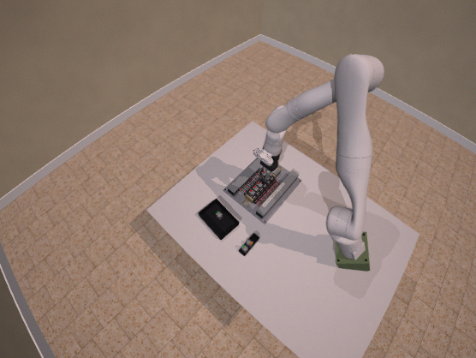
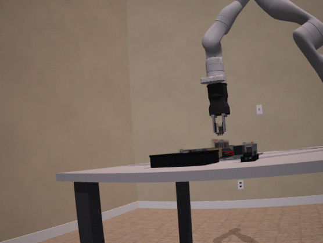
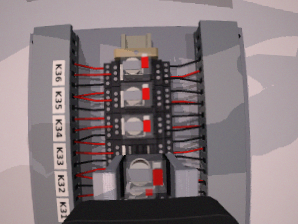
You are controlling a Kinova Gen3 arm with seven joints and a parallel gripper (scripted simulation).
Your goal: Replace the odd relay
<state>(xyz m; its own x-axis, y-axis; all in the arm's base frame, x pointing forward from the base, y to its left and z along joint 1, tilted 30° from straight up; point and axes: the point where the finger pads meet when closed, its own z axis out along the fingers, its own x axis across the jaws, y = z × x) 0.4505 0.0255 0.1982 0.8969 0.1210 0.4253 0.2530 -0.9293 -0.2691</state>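
My gripper (image 2: 219, 131) (image 3: 144, 168) is shut on a relay (image 2: 221, 128) (image 3: 141, 172) with a red button, held upright above the socket row, its blades clear of the sockets. Its button is on the right in the wrist view, like the row's. Three seated relays show there with red buttons: one at K36 (image 3: 132, 66), one at K35 (image 3: 133, 96), one at K34 (image 3: 134, 126). A bare socket (image 3: 137, 149) shows just below K34's relay. Another red button shows partly beneath the held relay. A green-button relay (image 1: 219, 215) lies in the black tray (image 1: 227, 229) (image 2: 186, 160).
A small black holder (image 1: 257, 235) (image 2: 246, 158) carries a green-button relay (image 1: 244, 247) and an orange-button relay (image 1: 250, 242). Grey wiring ducts (image 3: 54, 45) (image 3: 220, 100) flank the row, with red and black wires running to the sockets. The tray stands beside the panel.
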